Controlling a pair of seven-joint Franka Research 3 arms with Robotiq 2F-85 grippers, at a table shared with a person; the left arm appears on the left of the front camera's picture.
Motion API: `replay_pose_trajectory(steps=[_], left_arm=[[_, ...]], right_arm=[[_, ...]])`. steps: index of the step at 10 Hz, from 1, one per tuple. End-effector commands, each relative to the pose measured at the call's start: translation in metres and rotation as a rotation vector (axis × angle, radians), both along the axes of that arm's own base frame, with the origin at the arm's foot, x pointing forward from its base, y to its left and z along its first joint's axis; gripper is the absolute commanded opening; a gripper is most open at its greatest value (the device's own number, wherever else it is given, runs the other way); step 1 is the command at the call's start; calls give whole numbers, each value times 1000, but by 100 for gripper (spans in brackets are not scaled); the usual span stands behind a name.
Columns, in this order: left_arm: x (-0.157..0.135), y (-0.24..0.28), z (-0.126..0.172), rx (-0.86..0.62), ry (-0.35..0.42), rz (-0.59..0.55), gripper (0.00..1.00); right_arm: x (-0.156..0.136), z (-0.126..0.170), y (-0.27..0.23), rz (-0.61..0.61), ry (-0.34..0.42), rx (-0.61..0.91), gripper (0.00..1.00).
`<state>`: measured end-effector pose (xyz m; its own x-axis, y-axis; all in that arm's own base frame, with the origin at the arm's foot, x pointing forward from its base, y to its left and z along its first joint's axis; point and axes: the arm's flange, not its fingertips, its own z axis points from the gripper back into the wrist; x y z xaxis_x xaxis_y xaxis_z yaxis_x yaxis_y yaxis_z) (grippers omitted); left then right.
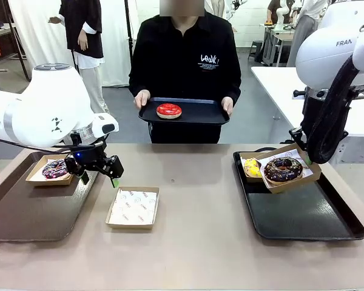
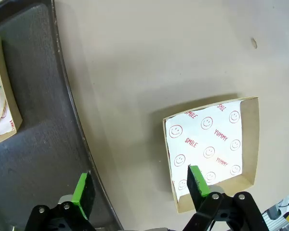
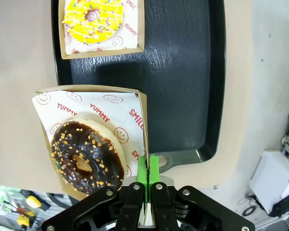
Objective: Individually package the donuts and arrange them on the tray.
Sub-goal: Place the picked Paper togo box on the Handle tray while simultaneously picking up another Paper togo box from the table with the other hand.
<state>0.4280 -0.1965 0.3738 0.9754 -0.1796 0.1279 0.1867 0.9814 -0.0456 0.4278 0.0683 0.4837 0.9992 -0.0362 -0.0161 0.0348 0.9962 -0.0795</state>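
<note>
Altogether I count four donuts, four boxes and three trays. The red donut [image 1: 168, 110] lies bare on the far tray [image 1: 203, 113], which the person holds. The purple donut [image 1: 54, 169] sits in a box on the left tray [image 1: 30, 212]. The yellow donut [image 1: 252, 167] sits in a box on the right tray [image 1: 309, 215]. The chocolate donut [image 1: 283, 169] is in a third box [image 1: 291, 183], which hangs tilted over the right tray, just beside the yellow one. The fourth box [image 1: 132, 207] is empty and stands on the table [image 1: 200, 242] between the two near trays. The left gripper [image 1: 99, 179] hovers with jaws wide and holds nothing. Its wrist view places one pad over the left tray's rim and the other over the fourth box, and there one can read SMILE and YUMMY on the paper, too small in the front view. The right gripper [image 3: 148, 168] is closed tight on the side wall of the third box. The wrist view shows this pinch plainly, while in the front view the arm covers it.
</note>
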Motion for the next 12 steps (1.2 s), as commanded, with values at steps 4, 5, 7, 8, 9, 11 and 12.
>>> replay_pose_trajectory(steps=[4, 5, 7, 8, 9, 11, 12], left_arm=[[-11, -17, 3, -10, -44, 111, 100], [-10, -21, 2, -30, -53, 146, 100], [-8, -29, -4, -27, -56, 171, 100], [-8, -32, -6, -26, -57, 171, 100], [-8, -35, -8, -16, -58, 167, 100], [-7, -38, -16, 0, -39, 161, 100], [-6, -38, -20, 2, -18, 162, 100]], right_arm=[[-24, -46, -14, -6, -88, 54, 1], [-24, -57, -17, -72, -58, 64, 1], [-26, -71, -21, -111, -16, 59, 1], [-25, -77, -23, -148, 23, 41, 1], [-24, -81, -24, -170, 47, 28, 1], [-23, -83, -21, -169, 41, 20, 1], [-21, -87, -21, -181, 47, 15, 1]])
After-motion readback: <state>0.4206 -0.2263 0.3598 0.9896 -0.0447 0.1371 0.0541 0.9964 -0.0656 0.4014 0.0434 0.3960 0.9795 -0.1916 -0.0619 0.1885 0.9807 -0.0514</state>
